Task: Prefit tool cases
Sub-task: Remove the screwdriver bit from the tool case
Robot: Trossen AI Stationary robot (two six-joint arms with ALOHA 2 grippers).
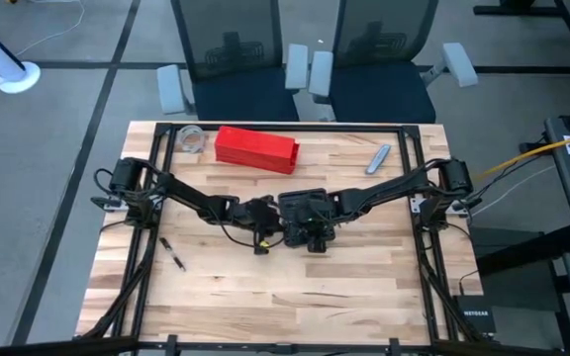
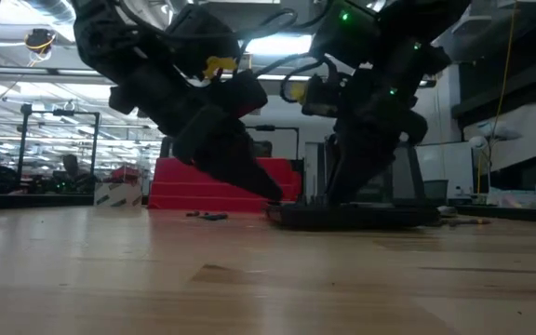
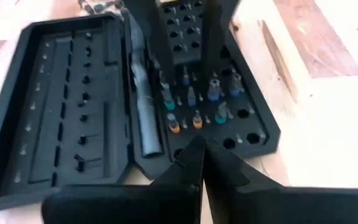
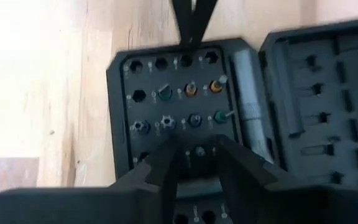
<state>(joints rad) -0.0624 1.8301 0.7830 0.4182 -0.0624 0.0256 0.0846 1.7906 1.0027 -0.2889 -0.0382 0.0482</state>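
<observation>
I find no brand or lettering that I can read on the tool case (image 3: 123, 106), on the red box (image 1: 255, 146), or anywhere on the table (image 1: 295, 297); the small print on a dark device by the table's right corner is too fine to make out. The case lies open and flat near the middle of the table, its two black halves side by side, one gridded with bit sockets and holding several coloured bits (image 4: 191, 90) and a grey driver handle (image 3: 145, 93), the other lined with empty slots. My left gripper (image 3: 201, 152) has its fingers pressed together, tips at the outer edge of the socket half. My right gripper (image 4: 194, 149) stands partly spread over the same half from the opposite side, its fingers straddling a row of bits; I cannot tell whether they grip anything. The red box sits well behind the case toward the far edge, with a clear roll (image 1: 191, 138) at the far left corner and a grey tool (image 1: 378, 158) far right. A small dark piece (image 1: 173, 255) lies on the left. The near half of the table offers broad bare wood.
</observation>
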